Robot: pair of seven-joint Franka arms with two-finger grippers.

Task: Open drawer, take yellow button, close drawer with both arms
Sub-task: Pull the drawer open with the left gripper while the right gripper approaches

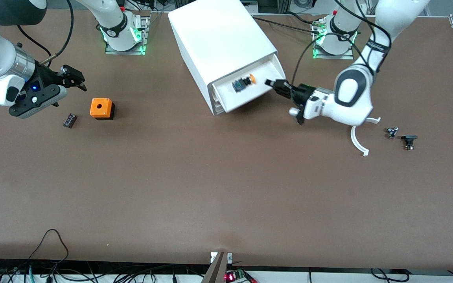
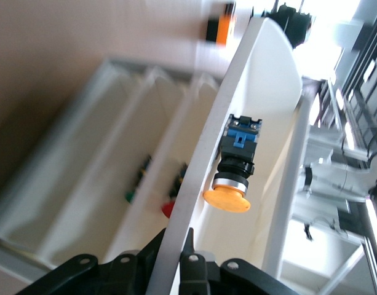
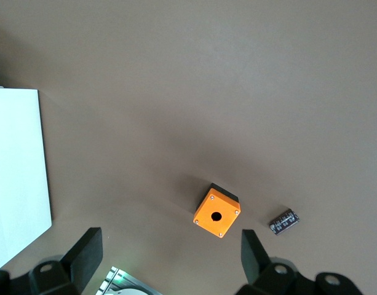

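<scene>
The left gripper [image 1: 275, 85] is pressing its black fingers [image 2: 194, 261] shut on the thin white front wall of the drawer [image 1: 250, 92], one finger on each face of the wall, at the end of the wall nearest the left arm's base. The drawer, a long shallow tray of smooth white plastic, is standing pulled out of the top of the boxy white cabinet [image 1: 220, 37], which is sitting askew near the table's [image 1: 226, 188] edge where the arms' bases stand, between the two bases. The button [image 1: 245, 82] is lying on its side inside the open drawer, its round, domed orange cap [image 2: 226, 200] pointing toward the left gripper, with a silver ring, a black collar and a blue-and-black body [image 2: 240, 138] following it.

The right gripper [image 1: 78, 82] is hanging with its jaws spread wide and empty, over bare table toward the right arm's end; that arm is waiting. Below it on the matte brown tabletop are resting an orange cube [image 1: 101, 108] with a round hole in its top and a black base, and beside it, closer to the table's end, a small dark block [image 1: 70, 120].

Toward the left arm's end are lying a curved white strip [image 1: 358, 143] and two small black parts [image 1: 401, 137].
</scene>
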